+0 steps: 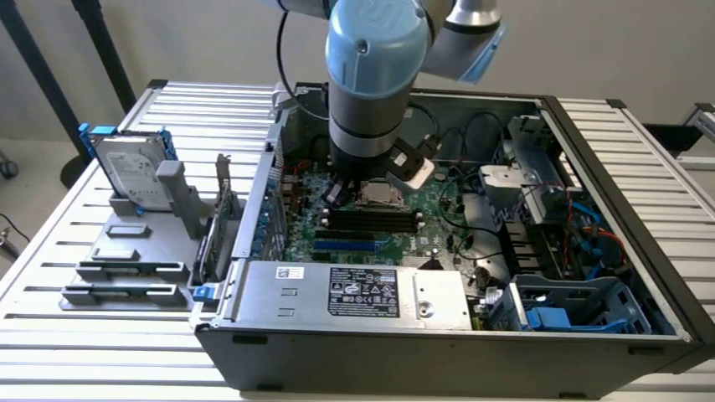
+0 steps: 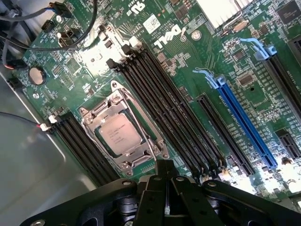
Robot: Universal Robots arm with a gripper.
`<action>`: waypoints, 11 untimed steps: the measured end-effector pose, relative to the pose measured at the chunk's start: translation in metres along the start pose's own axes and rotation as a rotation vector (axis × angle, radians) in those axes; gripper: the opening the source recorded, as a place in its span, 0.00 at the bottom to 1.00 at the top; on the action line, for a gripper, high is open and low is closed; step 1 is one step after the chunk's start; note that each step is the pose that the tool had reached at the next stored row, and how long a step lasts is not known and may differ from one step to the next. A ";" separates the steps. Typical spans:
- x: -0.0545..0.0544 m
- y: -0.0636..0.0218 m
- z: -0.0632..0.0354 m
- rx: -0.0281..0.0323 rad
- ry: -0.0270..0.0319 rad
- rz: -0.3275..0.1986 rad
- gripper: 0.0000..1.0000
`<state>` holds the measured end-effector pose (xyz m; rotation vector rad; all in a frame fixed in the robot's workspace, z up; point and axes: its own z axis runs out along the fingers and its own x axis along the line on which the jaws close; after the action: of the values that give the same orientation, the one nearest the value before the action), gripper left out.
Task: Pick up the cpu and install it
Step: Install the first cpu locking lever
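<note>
We see even, soft daylight outside; glare whitens the motherboard (image 2: 188, 75) near the socket, and the case floor (image 1: 491, 218) sits shadowed.

- In the exterior view the arm (image 1: 374, 75) runs off the top edge and stands in front of part of the motherboard (image 1: 369, 230); the socket there shows only partly.
- The label (image 1: 363, 293) on the power supply (image 1: 347, 293) is too small to read.
- In the wrist view the gripper (image 2: 164, 176) is cut by the lower edge.
- Print on the cpu (image 2: 120, 134) is unreadable.
- The blue slot (image 2: 244, 125) shows along its whole length, with glare only past its lower end.
</note>
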<state>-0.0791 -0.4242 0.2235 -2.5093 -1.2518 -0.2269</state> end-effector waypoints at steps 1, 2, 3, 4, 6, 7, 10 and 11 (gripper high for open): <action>0.000 0.0002 0.0018 0.0000 0.0001 0.000 0.11; -0.001 0.0004 0.0036 0.0000 0.0000 0.000 0.11; -0.001 0.0004 0.0054 0.0000 0.0001 0.000 0.11; -0.001 0.0003 0.0071 -0.0001 0.0000 0.000 0.11; -0.002 0.0000 0.0108 0.0000 0.0002 0.000 0.11; -0.003 -0.0003 0.0126 0.0000 0.0002 0.000 0.11; -0.003 -0.0011 0.0177 -0.0001 -0.0002 0.000 0.11; -0.003 -0.0014 0.0192 -0.0001 -0.0003 0.000 0.11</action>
<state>-0.0818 -0.4185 0.2051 -2.5096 -1.2518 -0.2266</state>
